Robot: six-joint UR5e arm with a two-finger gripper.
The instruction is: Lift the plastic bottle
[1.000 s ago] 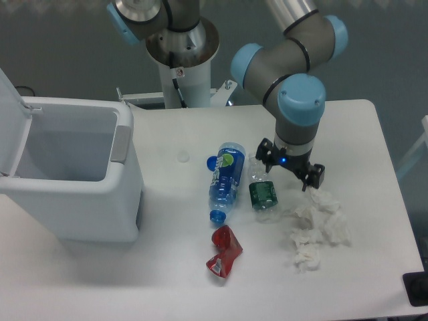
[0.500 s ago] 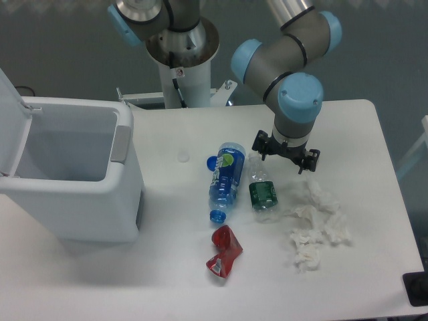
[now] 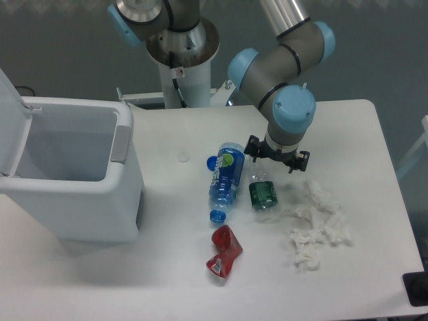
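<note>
The small clear plastic bottle (image 3: 263, 192) with a dark green label lies on the white table, its clear neck pointing away towards the arm. My gripper (image 3: 275, 155) hangs open just above the bottle's neck end, its two dark fingers spread left and right, holding nothing. The bottle's top end is partly hidden under the gripper.
A larger blue bottle (image 3: 226, 178) lies just left of the small one. A crushed red can (image 3: 224, 251) lies in front of them. Crumpled white tissue (image 3: 315, 224) lies to the right. An open white bin (image 3: 70, 174) stands at the left. The robot base (image 3: 179, 60) is behind.
My gripper has moved left and slightly back, from over the tissue's edge to above the small bottle's neck. It stays open. The objects have not moved.
</note>
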